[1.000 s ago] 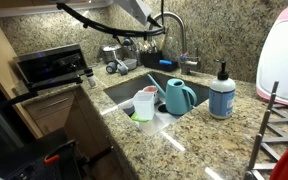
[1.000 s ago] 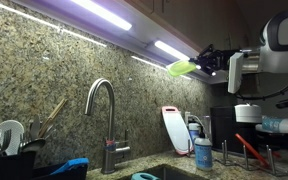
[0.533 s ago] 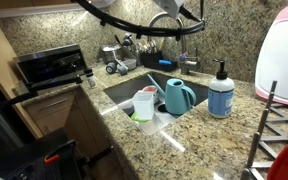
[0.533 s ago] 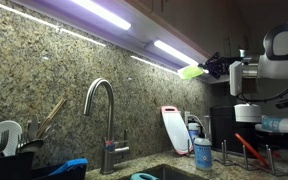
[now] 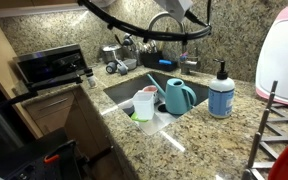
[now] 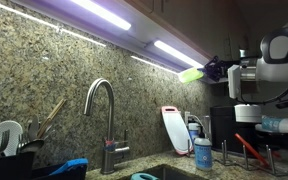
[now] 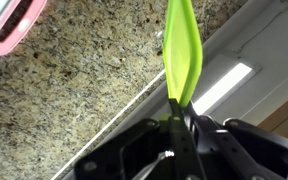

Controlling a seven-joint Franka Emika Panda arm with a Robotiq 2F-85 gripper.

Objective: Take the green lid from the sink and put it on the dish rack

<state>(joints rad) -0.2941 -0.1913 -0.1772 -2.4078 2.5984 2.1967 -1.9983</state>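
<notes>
My gripper [image 6: 208,71] is shut on the pale lime-green lid [image 6: 191,74] and holds it high in the air, just below the under-cabinet light and well above the counter. In the wrist view the lid [image 7: 181,50] stands edge-on between the black fingers [image 7: 179,108], against the granite wall. The sink [image 5: 122,93] lies below the tall curved faucet [image 5: 170,24]. The wire dish rack [image 5: 275,128] stands at the right on the counter; its prongs also show in an exterior view [image 6: 252,152]. In the view over the sink only the arm shows at the top, and the lid is out of frame.
A teal jug [image 5: 180,97] and a white cup [image 5: 144,103] stand in the sink. A blue soap bottle [image 5: 221,94] stands on the counter beside it. A utensil caddy [image 6: 8,158] sits to the left of the faucet [image 6: 103,112]. A cutting board [image 6: 173,128] leans on the wall.
The gripper has carried the green lid sideways through the air, away from the faucet and towards the rack side, staying at about the same height.
</notes>
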